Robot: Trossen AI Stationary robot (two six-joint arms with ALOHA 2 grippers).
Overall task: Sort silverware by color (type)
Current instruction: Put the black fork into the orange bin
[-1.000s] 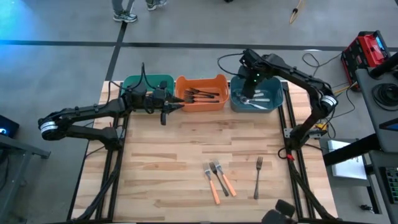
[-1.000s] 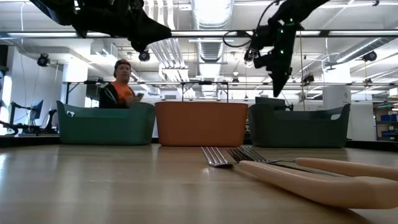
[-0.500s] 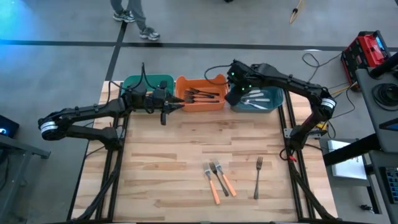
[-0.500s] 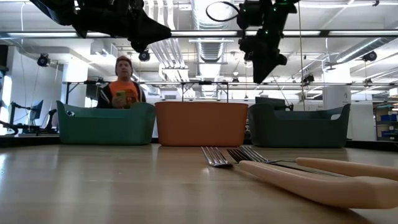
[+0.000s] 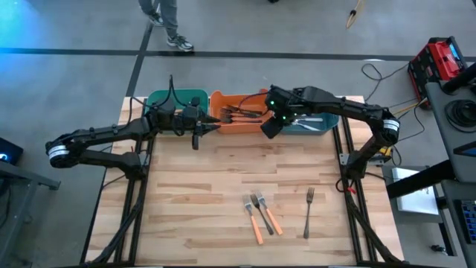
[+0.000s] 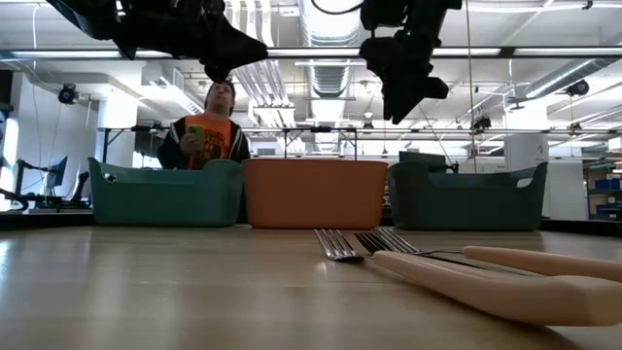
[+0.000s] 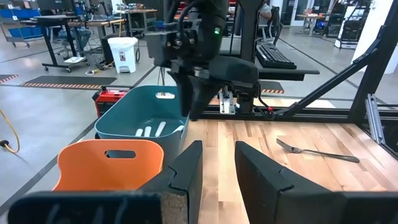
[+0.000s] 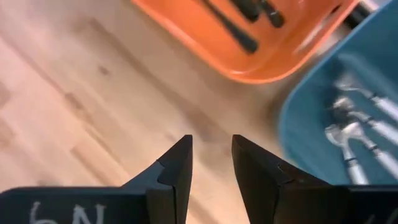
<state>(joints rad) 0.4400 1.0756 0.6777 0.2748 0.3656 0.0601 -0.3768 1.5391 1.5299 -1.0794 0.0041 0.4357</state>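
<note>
Three bins stand in a row at the table's far edge: a green one (image 5: 177,99), an orange one (image 5: 239,119) holding dark-handled forks (image 8: 239,25), and a blue one (image 5: 316,123) holding white-handled spoons (image 8: 357,134). Near the front edge lies a cluster of two forks with orange handles (image 5: 262,216) and a dark one between them, and to its right a single grey fork (image 5: 309,212). My left gripper (image 5: 212,125) hangs level at the front of the green and orange bins, open and empty (image 7: 217,149). My right gripper (image 5: 266,130) points down over the table at the orange bin's near right corner, open and empty (image 8: 211,146).
Bare wood (image 5: 245,167) spreads between the bins and the loose forks. A person in an orange shirt (image 6: 207,141) stands behind the green bin. Red equipment (image 5: 439,58) sits off the table's right.
My right gripper has swung from above the blue bin toward the table's left and a little nearer, ending over the wood by the orange bin's near right corner, and has rolled about its own axis. The forks and bins lie as before.
</note>
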